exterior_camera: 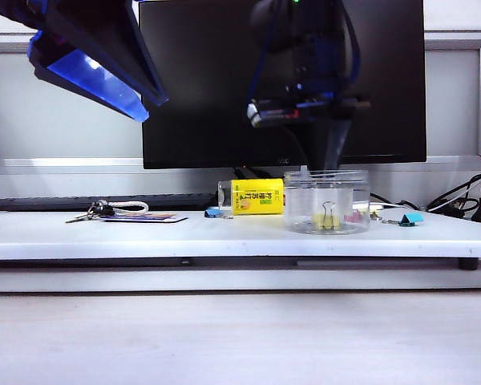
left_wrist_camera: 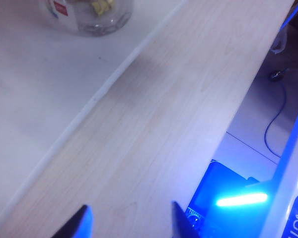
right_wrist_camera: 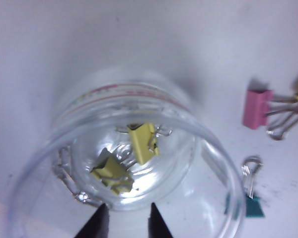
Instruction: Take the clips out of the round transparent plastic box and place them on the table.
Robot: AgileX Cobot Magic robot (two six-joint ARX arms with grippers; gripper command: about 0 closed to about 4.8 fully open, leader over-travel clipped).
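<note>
The round transparent plastic box [exterior_camera: 326, 200] stands upright on the white table [exterior_camera: 224, 237], right of centre. Inside it lie pale-yellow clips [right_wrist_camera: 141, 141], one resting against the wall and others [right_wrist_camera: 112, 174] bunched on the bottom; one clip [exterior_camera: 327, 218] shows through the side. My right gripper [right_wrist_camera: 128, 219] hangs over the box's mouth, pointing down, open, nothing between its fingers. Its dark fingers [exterior_camera: 335, 148] reach down to the rim. My left gripper [left_wrist_camera: 130, 218] is open and empty, held high at the upper left [exterior_camera: 140, 108], far from the box [left_wrist_camera: 89, 15].
A pink clip [right_wrist_camera: 257, 109] and a teal clip [right_wrist_camera: 253, 204] lie on the table beside the box. A lying bottle with yellow label [exterior_camera: 252, 196], a small blue clip [exterior_camera: 216, 212], keys [exterior_camera: 104, 210] and a black monitor [exterior_camera: 280, 80] stand behind. Cables [exterior_camera: 465, 204] trail at the right.
</note>
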